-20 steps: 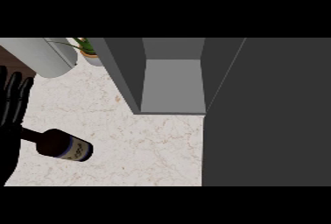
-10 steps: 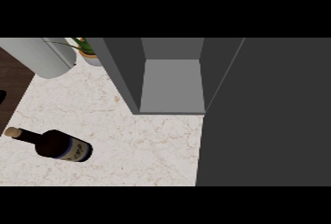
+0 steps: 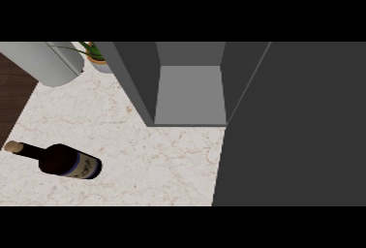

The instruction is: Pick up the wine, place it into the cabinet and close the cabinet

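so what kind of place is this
Probably a kitchen counter: a pale marble-look worktop, an open grey cabinet standing on it, and a dark wine bottle standing upright.

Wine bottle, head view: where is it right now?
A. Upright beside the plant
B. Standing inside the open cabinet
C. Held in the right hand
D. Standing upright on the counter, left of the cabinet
D: the wine bottle stands on the marble counter, outside the open cabinet, with no hand in view.
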{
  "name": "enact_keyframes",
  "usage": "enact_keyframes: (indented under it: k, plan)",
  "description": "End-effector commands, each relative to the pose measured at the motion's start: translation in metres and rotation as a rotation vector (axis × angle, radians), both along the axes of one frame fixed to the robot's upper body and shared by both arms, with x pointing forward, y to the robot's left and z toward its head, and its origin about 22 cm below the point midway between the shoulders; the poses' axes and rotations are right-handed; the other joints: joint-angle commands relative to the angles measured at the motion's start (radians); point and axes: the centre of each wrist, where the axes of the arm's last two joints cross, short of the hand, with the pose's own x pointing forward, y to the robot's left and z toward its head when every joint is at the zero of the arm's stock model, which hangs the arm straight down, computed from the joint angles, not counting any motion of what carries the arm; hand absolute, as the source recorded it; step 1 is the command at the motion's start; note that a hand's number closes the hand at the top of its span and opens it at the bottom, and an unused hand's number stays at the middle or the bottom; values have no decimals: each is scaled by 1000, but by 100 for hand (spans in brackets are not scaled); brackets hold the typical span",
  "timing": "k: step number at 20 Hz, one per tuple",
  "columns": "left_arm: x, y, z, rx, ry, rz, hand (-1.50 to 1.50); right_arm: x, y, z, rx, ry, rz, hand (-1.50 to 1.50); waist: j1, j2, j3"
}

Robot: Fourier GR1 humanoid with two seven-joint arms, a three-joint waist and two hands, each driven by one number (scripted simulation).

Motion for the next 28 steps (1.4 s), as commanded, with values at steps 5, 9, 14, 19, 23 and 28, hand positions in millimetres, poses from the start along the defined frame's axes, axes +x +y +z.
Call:
enact_keyframes:
  k: [5,9,14,19,23,28]
  plan:
    - [2,-3,26,13,12,9,-150,-31,12,34,13,-16,-13,-150,-9,0,-1]
    - [-18,5,23,2,44,8,-150,-27,5,35,-2,-25,-17,-150,2,-2,-1]
    - [-16,8,18,12,75,35,-150,-25,15,36,9,-14,-18,-150,0,-1,-1]
    - [-4,21,10,-3,106,49,-150,-29,17,30,10,-19,-20,-150,-8,-1,0]
    - [7,13,1,19,104,75,-150,-40,14,36,0,-26,-12,-150,-20,-1,0]
    - [15,14,-37,11,107,63,-150,-45,12,47,33,-37,-1,-150,-19,-2,-2]
